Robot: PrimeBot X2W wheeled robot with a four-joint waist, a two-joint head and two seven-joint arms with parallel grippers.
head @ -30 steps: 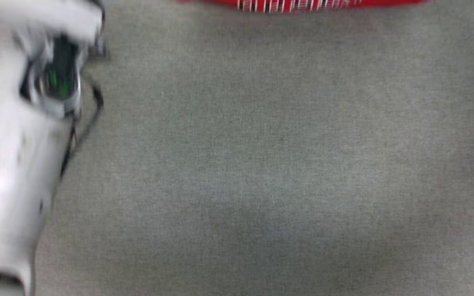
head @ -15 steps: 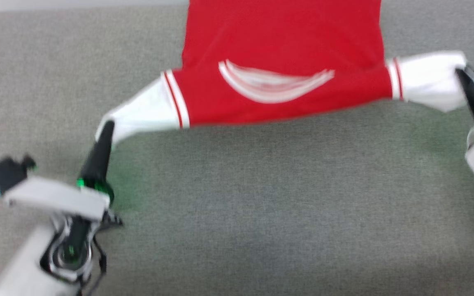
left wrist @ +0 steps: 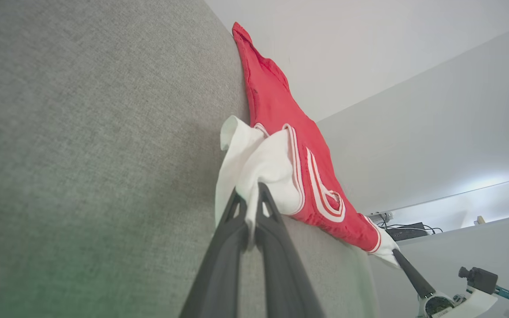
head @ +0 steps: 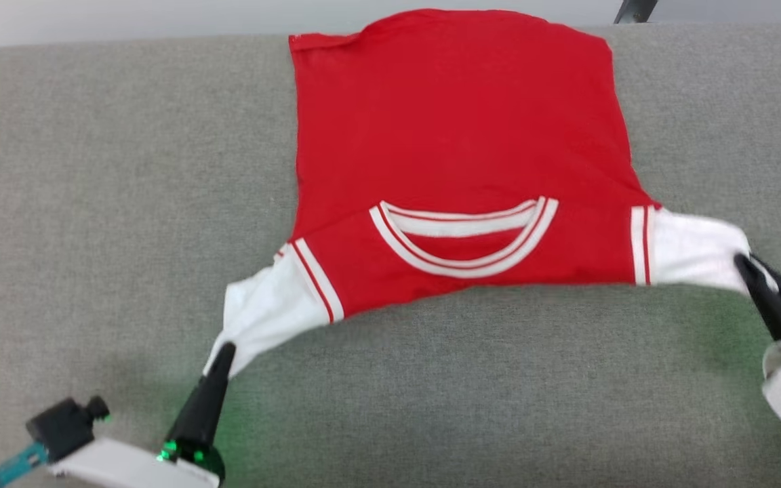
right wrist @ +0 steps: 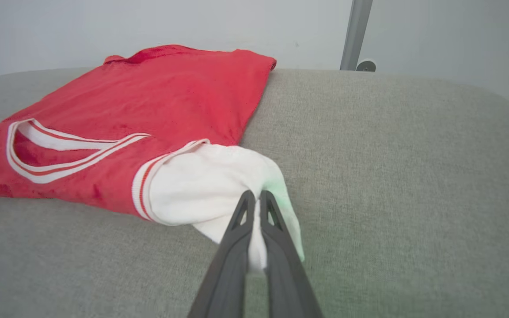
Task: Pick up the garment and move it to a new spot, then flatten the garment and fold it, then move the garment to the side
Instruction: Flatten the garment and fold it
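- Now, in the head view, the garment (head: 458,135) is lying on the grey cushion (head: 92,169). Its red body is spreading flat beyond both pairs of fingers and its striped collar (head: 464,234) is sitting between them. The left gripper (head: 224,352) is pinching the end of one white sleeve (head: 262,318), jaws closed on the cloth, and the right gripper (head: 746,264) is pinching the other sleeve (head: 692,247) the same way. Both sleeves are stretching outward, so the shoulder edge is bowing between the two sets of fingertips.
- In the left wrist view, the left gripper's fingers are clamping a bunch of white sleeve right at their tips, with almost no gap between them. The red body is running away past the fingertips, and the right gripper is showing at the far end of the shoulder edge, gripping its sleeve.
- In the right wrist view, the right gripper's fingers are squeezing the puffed white sleeve at their tips, nearly closed. The collar is lying off to the left of them, and a metal post (right wrist: 356,31) is standing beyond the cushion.
- Judging by this, the pick-up and move are looking finished and the flattening is under way: the body is smooth, while the sleeves are bunching at the fingertips. Folding and moving the garment aside are not yet starting.
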